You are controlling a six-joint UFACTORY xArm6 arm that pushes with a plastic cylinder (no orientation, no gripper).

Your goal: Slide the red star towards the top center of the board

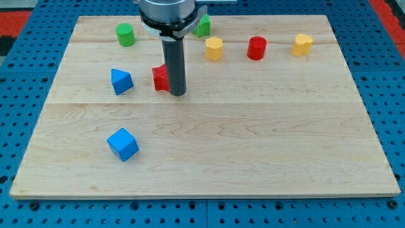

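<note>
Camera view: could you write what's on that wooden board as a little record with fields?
board: wooden board on a blue pegboard
my tip: touching the red star's right side
red star: left of centre, partly hidden by the rod
green blocks: cylinder top left; another behind the arm
yellow blocks: and, top row
red cylinder: between the yellows
blue blocks: left of the star; cube lower left
</note>
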